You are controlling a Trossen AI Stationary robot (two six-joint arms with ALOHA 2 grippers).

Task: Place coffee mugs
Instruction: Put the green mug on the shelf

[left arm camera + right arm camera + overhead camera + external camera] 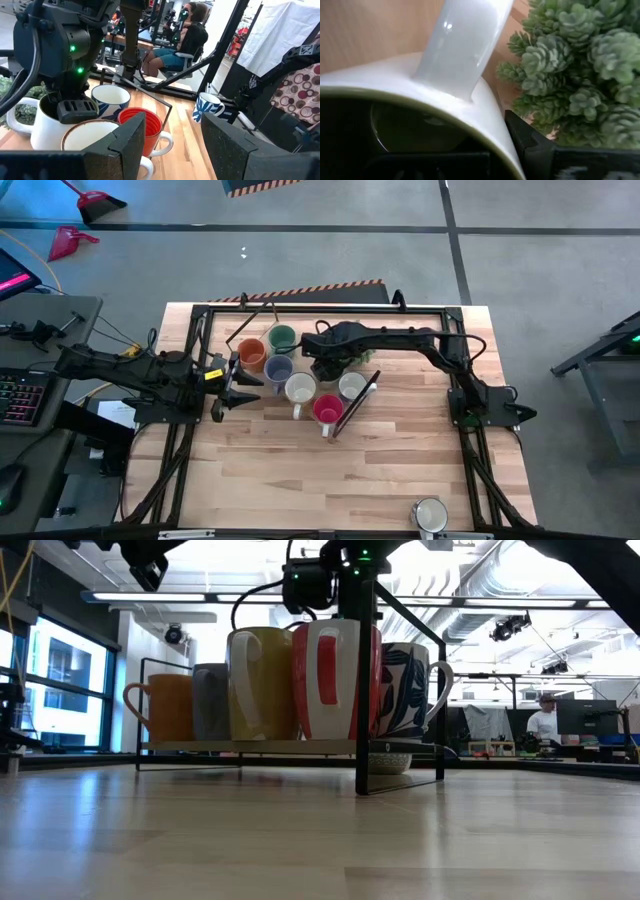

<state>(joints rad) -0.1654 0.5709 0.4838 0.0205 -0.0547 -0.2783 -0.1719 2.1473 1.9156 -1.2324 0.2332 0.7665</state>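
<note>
- Between the right gripper's [76, 111] jaws: the rim of a cream mug [35, 127]. One finger is inside the dark bowl and one outside, pinched shut on the wall. A rim hold seems chosen so the mug stays upright and can go down into a tight spot.
- Just beside those jaws, on the handle side: a spiky plant [580, 65], close to the held mug. It is not part of the task and is probably something to avoid brushing.
- Ahead of the left gripper [228, 388], whose jaws stand partly open and hold nothing:
  - An orange mug [252, 355] and a blue-grey mug [278, 367] sit nearest its tips.
  - A white mug [300, 388] and a red mug [327, 410] follow, then a leaf-patterned mug [352, 385] beyond.
  - A green mug [282, 338] sits off to the far side of the orange one.
  - All stand upright and packed close together, which looks like deliberate grouping.
  - The arm appears to be waiting at the cluster's edge, clear of the right arm's work.
- Around the cluster: a thin black frame [400, 780]. It probably marks where the mugs belong; whether every mug sits inside it cannot be told.
- Well apart from both sets of jaws, at the table's near edge: one more mug [430, 515], alone, likely not yet placed.
- Judgement: the placing is well along. The held mug is over or at the group, and whether its base touches the wood cannot be told.
</note>
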